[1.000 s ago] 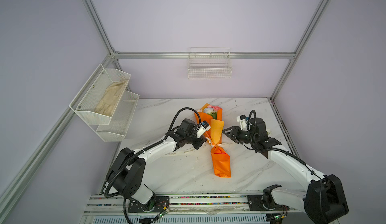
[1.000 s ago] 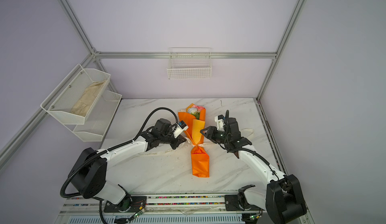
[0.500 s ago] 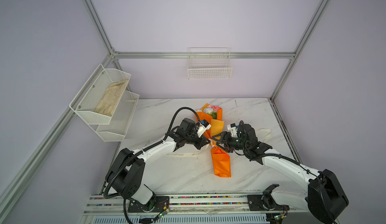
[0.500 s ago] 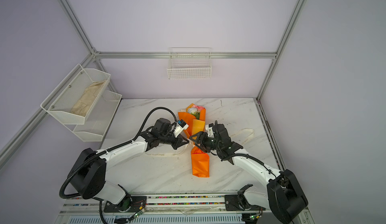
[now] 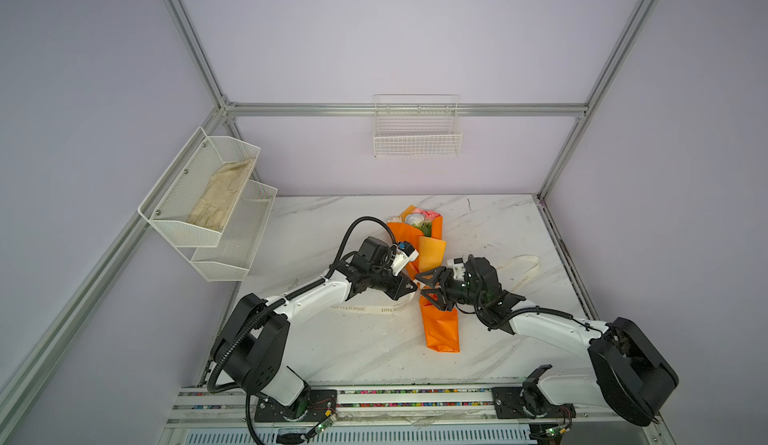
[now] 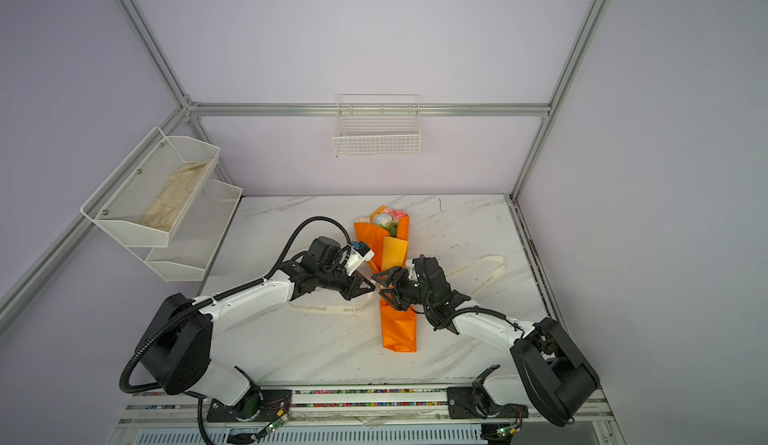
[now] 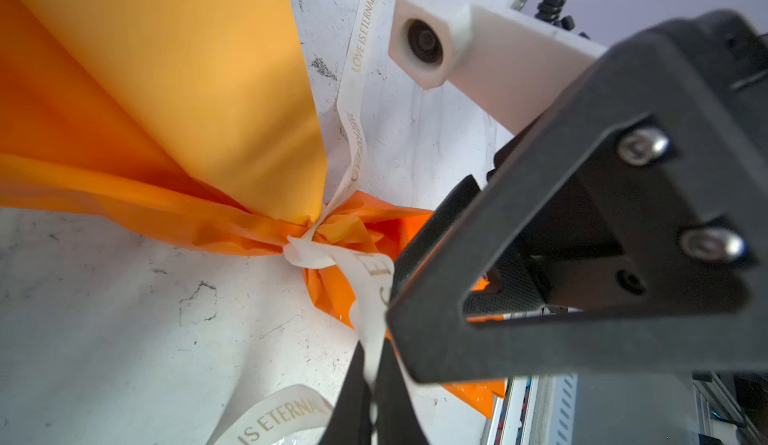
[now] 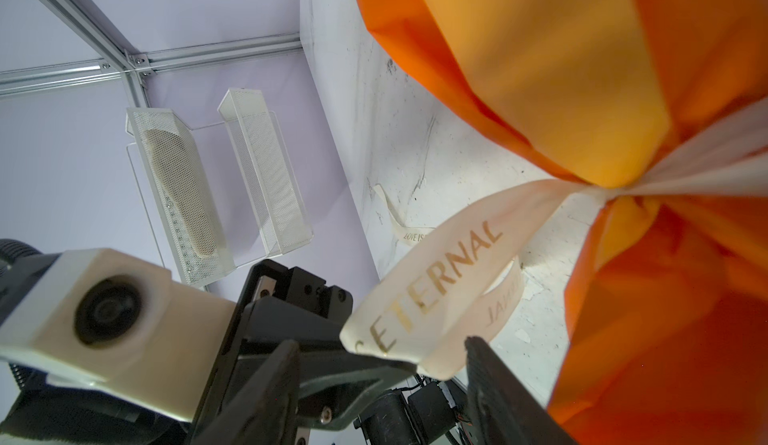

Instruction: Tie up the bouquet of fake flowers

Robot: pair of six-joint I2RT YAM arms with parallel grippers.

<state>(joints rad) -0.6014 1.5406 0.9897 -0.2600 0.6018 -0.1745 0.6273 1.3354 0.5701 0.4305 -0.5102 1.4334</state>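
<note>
The bouquet of fake flowers (image 5: 432,252) (image 6: 395,252) lies mid-table in orange paper, blooms (image 5: 419,218) toward the back wall. A cream printed ribbon (image 5: 365,308) (image 7: 357,48) (image 8: 449,264) cinches its waist, one tail on the marble at each side. My left gripper (image 5: 413,287) (image 6: 371,285) (image 7: 369,360) is shut on the ribbon just left of the waist. My right gripper (image 5: 422,284) (image 6: 378,286) (image 8: 380,351) faces it tip to tip, open, with the ribbon's pulled-up fold between its spread fingers (image 8: 482,364), not clamped.
A white two-tier mesh shelf (image 5: 232,256) on the left wall holds a beige cloth (image 5: 220,198). A wire basket (image 5: 417,131) hangs on the back wall. The ribbon's right tail (image 5: 519,268) loops near the table's right edge. A metal rail (image 5: 395,397) runs along the front.
My right gripper has swung left from beside the bouquet to its waist and opened wider, meeting the left gripper. The left gripper has stayed shut on the ribbon.
</note>
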